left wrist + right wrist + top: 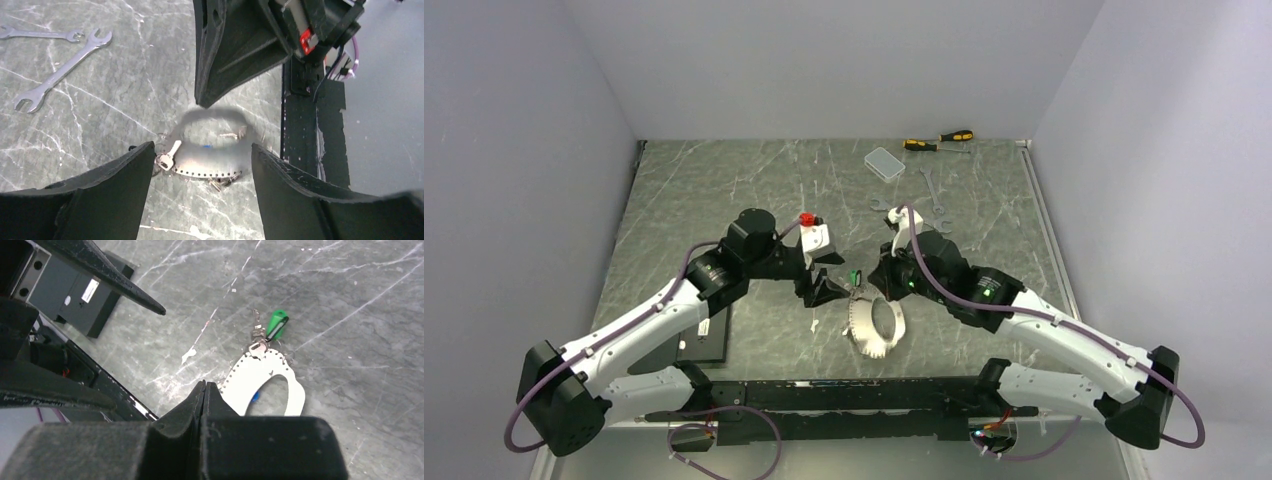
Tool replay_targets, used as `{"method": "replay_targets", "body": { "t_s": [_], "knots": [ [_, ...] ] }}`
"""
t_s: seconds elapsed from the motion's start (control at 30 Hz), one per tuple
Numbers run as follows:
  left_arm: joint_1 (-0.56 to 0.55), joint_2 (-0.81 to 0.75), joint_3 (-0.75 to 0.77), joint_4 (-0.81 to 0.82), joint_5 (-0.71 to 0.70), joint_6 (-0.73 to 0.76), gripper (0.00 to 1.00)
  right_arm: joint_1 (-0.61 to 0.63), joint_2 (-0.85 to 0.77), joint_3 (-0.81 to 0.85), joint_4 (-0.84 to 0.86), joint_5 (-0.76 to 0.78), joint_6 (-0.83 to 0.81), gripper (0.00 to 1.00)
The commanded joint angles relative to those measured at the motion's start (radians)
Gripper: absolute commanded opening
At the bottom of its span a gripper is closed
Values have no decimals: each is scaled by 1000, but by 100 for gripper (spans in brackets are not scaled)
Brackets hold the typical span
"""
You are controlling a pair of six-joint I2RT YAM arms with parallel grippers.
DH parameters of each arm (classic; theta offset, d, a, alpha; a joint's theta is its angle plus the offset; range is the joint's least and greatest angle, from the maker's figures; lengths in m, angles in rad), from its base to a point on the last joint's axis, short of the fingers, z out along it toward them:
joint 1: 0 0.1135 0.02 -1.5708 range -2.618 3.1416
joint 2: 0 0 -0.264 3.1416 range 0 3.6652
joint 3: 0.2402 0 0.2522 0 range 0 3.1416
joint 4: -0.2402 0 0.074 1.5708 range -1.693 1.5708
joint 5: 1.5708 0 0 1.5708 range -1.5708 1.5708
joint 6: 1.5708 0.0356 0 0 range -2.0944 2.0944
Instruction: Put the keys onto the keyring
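**Operator:** Two things: where is the keyring (250, 372), and how do my jaws stand?

**Spotter:** Your keyring lies on the table (724, 200) between your two arms, a pale band with holes along its rim. A green-headed key (276, 324) and a silver key (257, 347) sit at its far rim, touching it. Your left gripper (202, 150) hangs over it, fingers wide apart and holding nothing. Your right gripper (205, 386) is pressed together, its tip well above the rim. It does not pinch that rim.

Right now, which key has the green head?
The key at the ring's narrow end: green plastic head, while the silver key beside it is bare metal.
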Motion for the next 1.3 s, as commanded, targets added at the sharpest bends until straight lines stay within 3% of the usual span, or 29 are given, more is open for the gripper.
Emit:
{"method": "replay_targets", "body": {
  "t_s": [0.0,0.13,0.27,0.3,0.37,0.4,0.47,0.53,0.67,0.87,1.0,1.27],
  "knots": [
    [-14,-52,-21,117,-63,-124,75,5,27,37,94,29,73,0],
    [-42,-94,-66,117,-219,-215,76,5,51,40,83,73,95,0],
    [-90,-171,-193,159,-354,-296,77,5,21,13,-60,224,185,2],
    [-105,-189,-215,163,-384,-304,77,5,-2,-14,-86,243,227,12],
    [-139,-207,-249,154,-448,-304,76,5,-58,-95,-117,245,314,48],
    [-154,-206,-257,142,-472,-301,76,5,-81,-156,-115,219,348,60],
    [-195,-182,-257,106,-530,-299,75,6,-117,-237,-122,164,424,72],
    [-241,-138,-244,74,-577,-306,74,8,-122,-293,-143,112,498,75],
    [-329,-45,-221,74,-645,-357,72,16,-104,-370,-158,37,541,75],
    [-441,117,-198,131,-740,-416,69,38,-60,-422,-84,-45,519,59],
    [-452,164,-223,222,-801,-470,67,52,-25,-425,-47,-46,515,57],
    [-453,171,-250,255,-813,-486,66,86,40,-437,-18,-53,525,36]
  ]
}}
